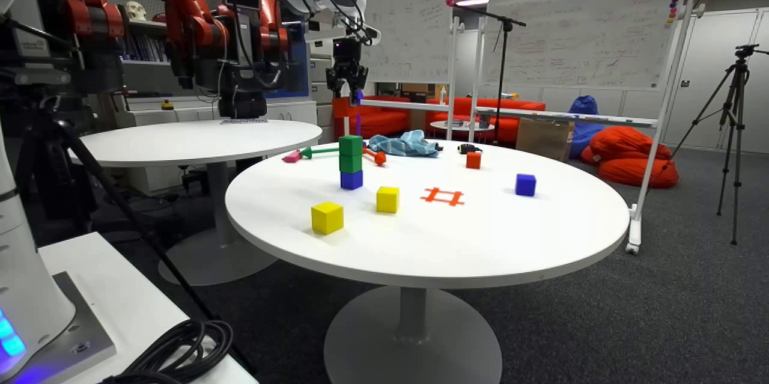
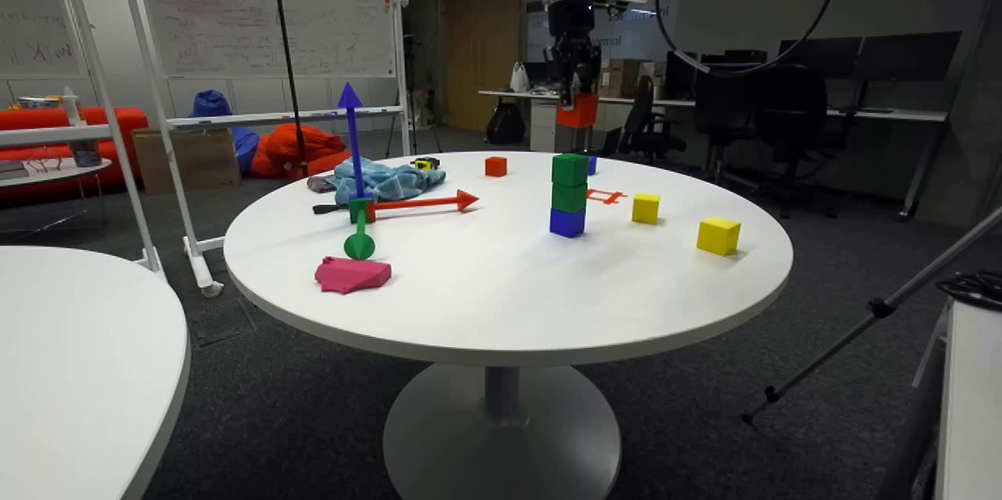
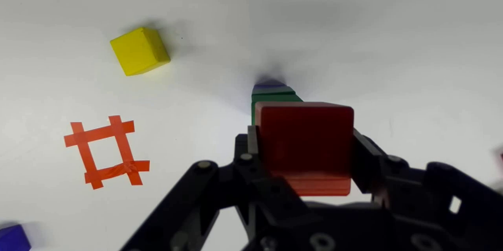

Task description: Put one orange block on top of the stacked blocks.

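Observation:
My gripper (image 1: 347,93) is shut on a red-orange block (image 2: 578,112), held in the air. The held block also shows in the wrist view (image 3: 306,141) between the two fingers. The stacked blocks (image 1: 351,154) stand upright on the round table, a blue cube at the bottom and two green cubes above. In both exterior views the held block is higher than the tower (image 2: 569,195), with a gap between them. In the wrist view the held block hides most of the tower (image 3: 273,97). Another orange block (image 1: 473,160) sits on the table, outside the wrist view.
Two yellow cubes (image 1: 327,217) (image 1: 388,199) and a single blue cube (image 1: 525,184) lie on the white table (image 2: 470,304). A flat red-orange frame shape (image 3: 125,166) is near the tower. A three-arrow object (image 2: 423,203), a pink piece (image 2: 352,275) and a blue cloth (image 2: 391,181) lie farther off.

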